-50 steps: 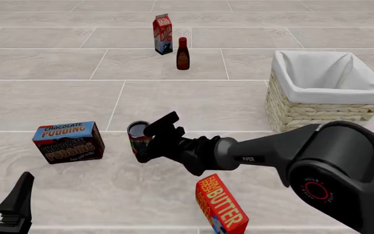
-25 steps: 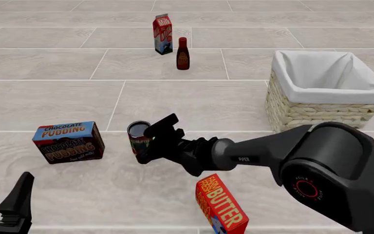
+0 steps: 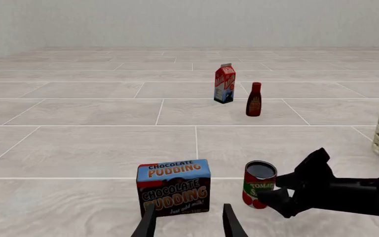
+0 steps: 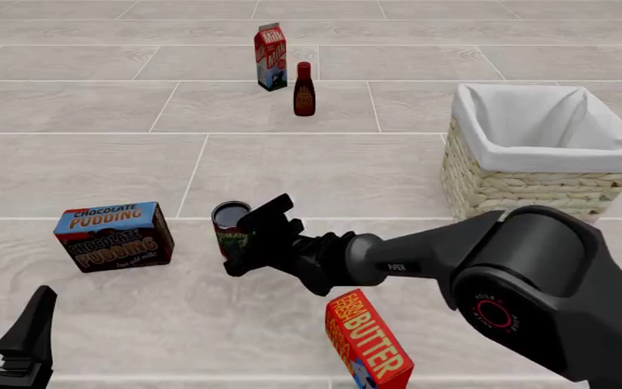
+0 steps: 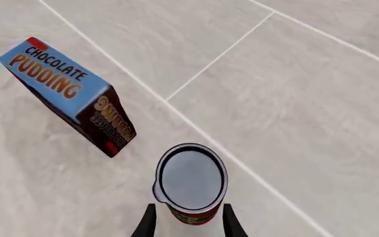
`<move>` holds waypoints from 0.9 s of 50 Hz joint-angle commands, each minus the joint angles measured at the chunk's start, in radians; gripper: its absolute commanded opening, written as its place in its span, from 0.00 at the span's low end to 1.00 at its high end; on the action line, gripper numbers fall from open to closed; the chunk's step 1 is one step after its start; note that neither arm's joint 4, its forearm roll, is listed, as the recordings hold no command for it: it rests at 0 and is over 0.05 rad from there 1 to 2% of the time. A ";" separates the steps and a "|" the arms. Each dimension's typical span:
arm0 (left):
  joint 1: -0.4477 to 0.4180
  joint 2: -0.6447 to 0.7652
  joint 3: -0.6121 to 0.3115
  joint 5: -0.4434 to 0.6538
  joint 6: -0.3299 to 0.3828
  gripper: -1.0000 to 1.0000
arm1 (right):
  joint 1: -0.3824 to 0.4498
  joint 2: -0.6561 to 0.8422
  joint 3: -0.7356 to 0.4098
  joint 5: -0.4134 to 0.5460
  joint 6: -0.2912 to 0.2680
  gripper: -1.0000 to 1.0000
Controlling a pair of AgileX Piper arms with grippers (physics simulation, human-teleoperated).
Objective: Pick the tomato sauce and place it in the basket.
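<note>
Right gripper point(image 4: 249, 237) sits low over the floor with its fingers spread wide on either side of the tomato sauce can point(image 4: 229, 228), not yet closed on it; the right wrist view shows both fingertips point(image 5: 148, 222) flanking the lower body of the can with gaps on each side. The can stands upright just left of centre in the front view. From the can, the chocolate pudding box point(image 4: 113, 236) lies near at nine o'clock, the butter box point(image 4: 368, 344) lies at about five o'clock, the milk carton point(image 4: 272, 57) and dark bottle point(image 4: 304, 89) stand well apart toward twelve, and the basket point(image 4: 517, 190) sits at about two o'clock. A good grasp likely needs the fingers centred on the label, level, then closed evenly so the can does not tip or roll toward the pudding box. Left gripper point(image 4: 3, 340) rests open, idle near the bottom-left corner.
</note>
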 commanded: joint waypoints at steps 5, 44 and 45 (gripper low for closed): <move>0.000 0.000 0.000 0.000 0.000 1.00 | 0.000 0.011 -0.008 0.000 -0.001 1.00; 0.000 0.000 0.000 0.000 0.000 1.00 | -0.005 0.020 -0.030 0.014 -0.004 1.00; 0.000 0.000 0.000 0.000 0.000 1.00 | -0.005 0.020 -0.030 0.013 -0.004 1.00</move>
